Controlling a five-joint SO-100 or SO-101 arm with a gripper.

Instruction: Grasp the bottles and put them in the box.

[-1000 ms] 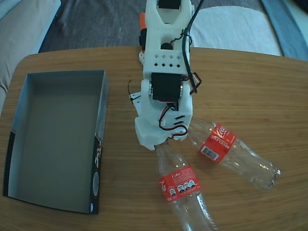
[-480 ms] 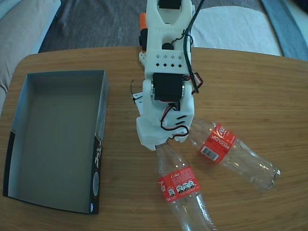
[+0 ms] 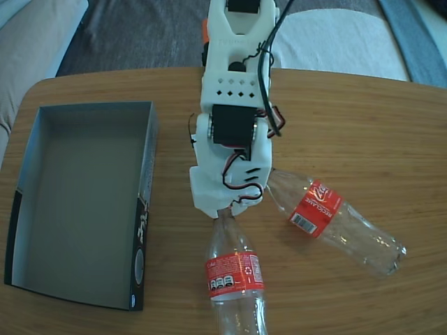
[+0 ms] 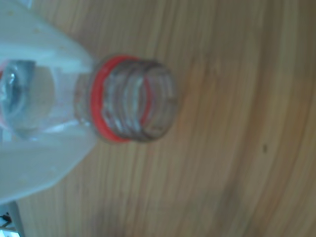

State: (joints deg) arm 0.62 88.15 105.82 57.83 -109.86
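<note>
The table (image 3: 363, 125) was wood-grain, smooth with a soft sheen. Both bottles (image 3: 234, 279) (image 3: 335, 220) were clear, glossy plastic with shiny red wrap labels; in the wrist view the threaded neck (image 4: 140, 104) looked transparent above a red plastic ring. The box (image 3: 77, 202) was matt grey cardboard inside, black outside. The arm (image 3: 234, 118) was matt white plastic.
</note>
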